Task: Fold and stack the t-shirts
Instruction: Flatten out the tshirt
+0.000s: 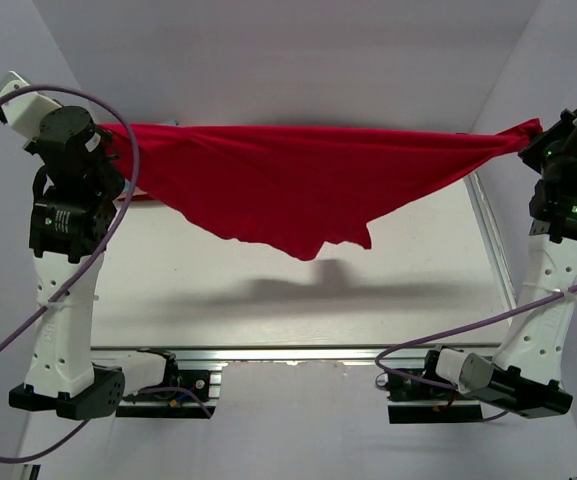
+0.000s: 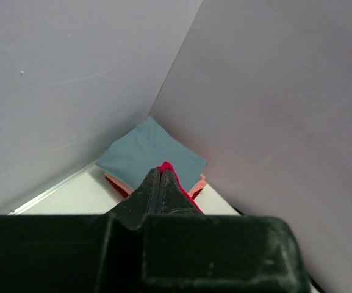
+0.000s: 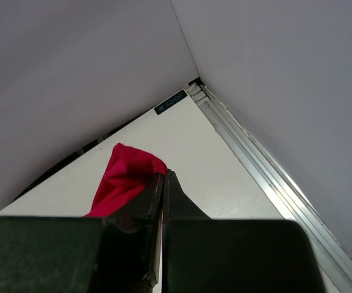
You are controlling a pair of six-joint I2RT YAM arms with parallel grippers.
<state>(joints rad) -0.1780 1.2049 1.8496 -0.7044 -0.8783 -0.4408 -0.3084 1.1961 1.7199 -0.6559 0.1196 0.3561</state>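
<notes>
A bright red t-shirt (image 1: 288, 180) hangs stretched in the air between both arms, its loose lower edge drooping above the table. My left gripper (image 1: 118, 140) is shut on its left end, a red tip (image 2: 165, 166) showing past the closed jaws (image 2: 159, 174). My right gripper (image 1: 530, 135) is shut on the right end, with bunched red cloth (image 3: 124, 174) beside its closed jaws (image 3: 165, 177). In the left wrist view, a stack of folded t-shirts lies in the far left corner: light blue (image 2: 148, 152) on top, salmon-pink (image 2: 195, 188) and red (image 2: 121, 188) beneath.
White walls close in the table (image 1: 418, 270) at the back and both sides. An aluminium rail (image 3: 255, 159) runs along the right edge, another (image 1: 298, 353) along the near edge. Purple cables (image 1: 118, 215) loop off both arms.
</notes>
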